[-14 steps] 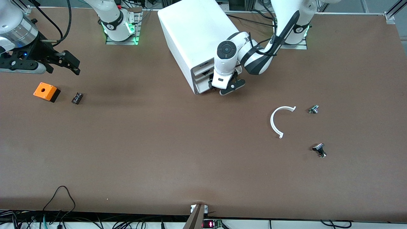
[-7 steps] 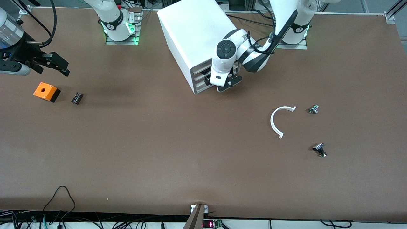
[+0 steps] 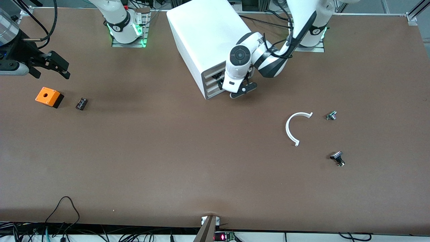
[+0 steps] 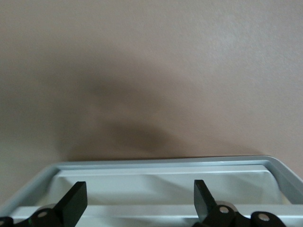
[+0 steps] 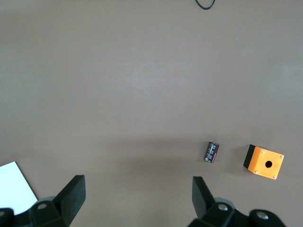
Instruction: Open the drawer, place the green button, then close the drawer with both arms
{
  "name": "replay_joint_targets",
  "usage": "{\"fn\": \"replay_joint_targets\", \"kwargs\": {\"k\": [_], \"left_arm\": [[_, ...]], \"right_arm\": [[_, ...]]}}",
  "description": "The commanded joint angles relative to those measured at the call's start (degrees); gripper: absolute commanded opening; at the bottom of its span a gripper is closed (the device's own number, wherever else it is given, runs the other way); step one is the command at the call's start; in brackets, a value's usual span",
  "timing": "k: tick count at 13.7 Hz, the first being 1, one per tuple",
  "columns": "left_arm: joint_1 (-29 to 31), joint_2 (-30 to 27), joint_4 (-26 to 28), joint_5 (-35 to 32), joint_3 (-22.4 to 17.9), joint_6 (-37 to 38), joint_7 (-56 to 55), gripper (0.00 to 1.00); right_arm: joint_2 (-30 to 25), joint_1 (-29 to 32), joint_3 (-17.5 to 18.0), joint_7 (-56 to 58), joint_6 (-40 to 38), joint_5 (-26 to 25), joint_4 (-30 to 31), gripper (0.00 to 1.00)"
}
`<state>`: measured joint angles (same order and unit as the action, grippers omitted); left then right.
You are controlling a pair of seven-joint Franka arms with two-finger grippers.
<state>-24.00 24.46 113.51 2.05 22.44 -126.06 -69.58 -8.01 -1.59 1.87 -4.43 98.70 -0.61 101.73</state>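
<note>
The white cabinet (image 3: 201, 37) stands at the table's back middle, its four drawers all pushed in. My left gripper (image 3: 234, 89) is open right at the front of the lower drawers (image 3: 213, 88). In the left wrist view the left gripper (image 4: 139, 203) has its black fingers (image 4: 75, 202) spread wide over a drawer's slanted white lip (image 4: 161, 163), holding nothing. The green-capped button is hidden from view. My right gripper (image 3: 61, 67) is open and empty, up over the table at the right arm's end; in the right wrist view the right gripper (image 5: 137, 196) shows bare table between its fingers.
An orange box with a hole (image 3: 49, 96) and a small dark cylinder (image 3: 81, 103) lie under the right gripper; both also show in the right wrist view, the box (image 5: 265, 163) and the cylinder (image 5: 211, 152). A white plastic arc (image 3: 291, 129) and two small black-and-silver parts (image 3: 331, 115) (image 3: 337, 158) lie toward the left arm's end.
The left gripper pushed a sticking-out drawer into the cabinet, then drew back slightly. The right gripper moved farther toward the right arm's end of the table.
</note>
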Motion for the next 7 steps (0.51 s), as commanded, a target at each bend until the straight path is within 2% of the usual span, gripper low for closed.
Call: {"fn": "replay_joint_targets", "kwargs": {"k": [1,2,4,7], "left_arm": [[4.9,-1.3,-7.2,0.6,0.8,12.4,8.2,0.99],[5.3,-1.6,-9.4,0.0,0.3,15.5,8.8,0.99],[8.0,-2.1,-13.9,-6.7,0.8,21.1,10.3,0.99],[11.1,-2.1,-20.8,-12.4,0.4,28.6,20.1,0.99]], "right_arm": [[0.4,0.6,0.1,1.0,-1.0,1.2,-1.7,1.0],[0.4,0.6,0.1,1.3,-1.1,1.1,-2.1,1.0],[0.4,0.6,0.1,1.4,-1.1,1.1,-2.4,1.0],[0.5,0.6,0.1,1.4,-1.1,1.1,-2.5,1.0]]}}
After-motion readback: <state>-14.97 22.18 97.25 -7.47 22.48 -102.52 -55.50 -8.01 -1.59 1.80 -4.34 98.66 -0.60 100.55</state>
